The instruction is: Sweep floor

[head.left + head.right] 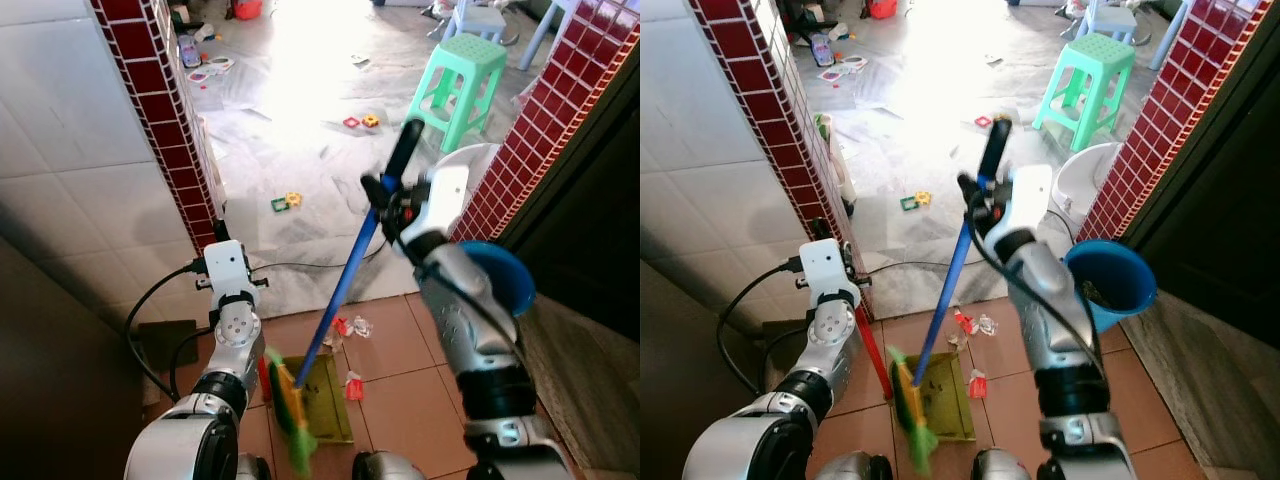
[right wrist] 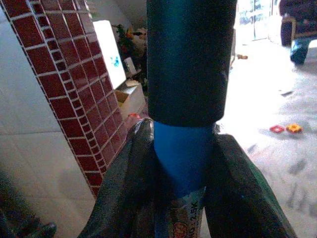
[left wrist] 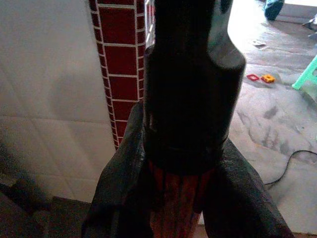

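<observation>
the lower end of the red handle (image 1: 873, 352) is partly lost behind the left arm, and the left gripper (image 3: 181, 198) itself is in sight in the head views — the left wrist view shows its grip: both black fingers (image 3: 119, 193) are pressed in against the red shaft just under its black cap. the dustpan (image 1: 940, 398) lies on the terracotta floor tiles (image 1: 1020, 410) at the robot's feet, its near edge cut off by the green bristles (image 1: 912, 420) and the frame's bottom. what sits inside the blue bucket (image 1: 1110, 280) is too dark to make out.

up top, the right gripper (image 2: 183, 198) is clamped round the blue broom handle (image 1: 945, 300) just below its black grip — fingers tight on both sides of the shaft. the broom leans steeply, head down on the dustpan, handle top tilted toward the doorway. small red and clear litter scraps (image 1: 975, 323) lie on the tiles just beside the dustpan. beyond, a green stool (image 1: 1087, 80) stands on the pale floor, with little toys (image 1: 915, 201) scattered about.
</observation>
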Motion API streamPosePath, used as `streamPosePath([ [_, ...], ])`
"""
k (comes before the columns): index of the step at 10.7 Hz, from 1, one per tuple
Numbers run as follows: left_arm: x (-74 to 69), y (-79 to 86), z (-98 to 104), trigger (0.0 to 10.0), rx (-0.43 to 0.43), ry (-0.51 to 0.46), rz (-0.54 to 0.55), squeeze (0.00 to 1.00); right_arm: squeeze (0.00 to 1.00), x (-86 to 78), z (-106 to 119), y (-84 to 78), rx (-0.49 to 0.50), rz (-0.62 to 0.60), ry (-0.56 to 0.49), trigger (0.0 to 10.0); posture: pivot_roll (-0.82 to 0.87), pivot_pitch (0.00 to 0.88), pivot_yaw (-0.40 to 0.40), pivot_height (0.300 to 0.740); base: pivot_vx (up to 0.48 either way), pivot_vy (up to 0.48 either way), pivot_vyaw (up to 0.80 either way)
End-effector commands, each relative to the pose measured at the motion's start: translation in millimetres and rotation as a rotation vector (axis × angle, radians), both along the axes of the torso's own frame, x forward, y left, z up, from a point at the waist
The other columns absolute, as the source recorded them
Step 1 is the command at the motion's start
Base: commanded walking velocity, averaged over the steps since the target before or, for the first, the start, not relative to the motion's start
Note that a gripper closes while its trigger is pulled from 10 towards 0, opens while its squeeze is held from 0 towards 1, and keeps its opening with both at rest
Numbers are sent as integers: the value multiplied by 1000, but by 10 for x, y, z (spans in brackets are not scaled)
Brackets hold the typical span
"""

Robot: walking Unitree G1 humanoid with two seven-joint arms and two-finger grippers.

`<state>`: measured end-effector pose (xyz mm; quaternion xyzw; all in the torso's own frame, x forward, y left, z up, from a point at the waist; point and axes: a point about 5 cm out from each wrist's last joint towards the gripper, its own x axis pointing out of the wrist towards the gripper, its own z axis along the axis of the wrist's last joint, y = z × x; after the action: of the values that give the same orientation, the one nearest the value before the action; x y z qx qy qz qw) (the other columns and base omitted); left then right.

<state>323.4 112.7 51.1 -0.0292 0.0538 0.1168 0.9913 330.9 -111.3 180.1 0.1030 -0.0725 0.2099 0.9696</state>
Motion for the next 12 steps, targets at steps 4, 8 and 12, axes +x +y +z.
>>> streamPosePath([
  [4, -105, -52, -192, 10000, 7, 107, -42, 0, 0, -30, 369, -113, -224, -62, -274, 10000, -203, 72, -4, 740, 0, 0, 0],
  [8, -1, -22, 5, 10000, 30, -30, -127, 0, 0, -87, 358, -219, -407, -182, -381, 10000, -204, 65, 16, 740, 0, 0, 0],
  [12, -5, 23, 148, 10000, 187, -170, -302, 0, 0, -95, 155, -240, -415, -213, -346, 10000, -173, 65, 36, 740, 0, 0, 0],
])
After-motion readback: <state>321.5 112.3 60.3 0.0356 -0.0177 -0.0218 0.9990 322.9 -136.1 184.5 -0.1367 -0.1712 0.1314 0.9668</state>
